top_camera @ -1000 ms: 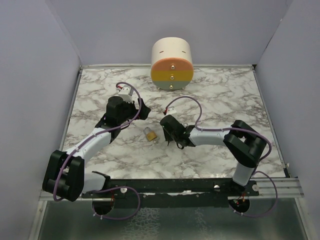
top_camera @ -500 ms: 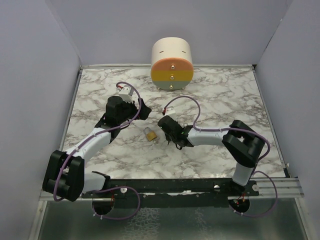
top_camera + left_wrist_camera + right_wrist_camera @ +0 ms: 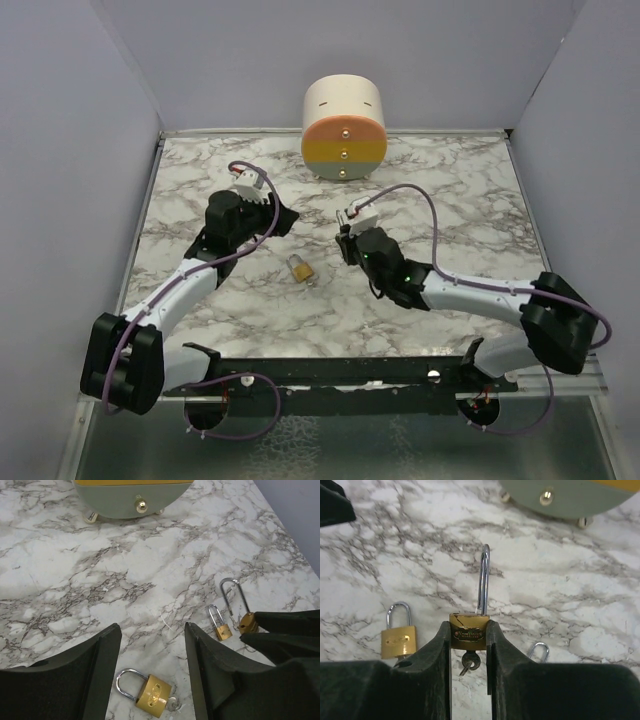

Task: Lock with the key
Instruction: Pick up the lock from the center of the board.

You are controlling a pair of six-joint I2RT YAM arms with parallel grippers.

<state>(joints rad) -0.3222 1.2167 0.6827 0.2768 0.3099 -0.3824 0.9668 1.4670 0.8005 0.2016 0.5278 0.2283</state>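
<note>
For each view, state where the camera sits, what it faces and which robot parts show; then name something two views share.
Top external: above and behind, looking down at the table; left arm, right arm show.
Left wrist: on the left arm, facing the cabinet; open left gripper shows.
Right wrist: on the right arm, facing the cabinet; right gripper clamps a padlock.
Shared: both wrist views show the cabinet.

Bright, even light; soft shadows; top view seemingly slightly soft, wrist views sharp.
</note>
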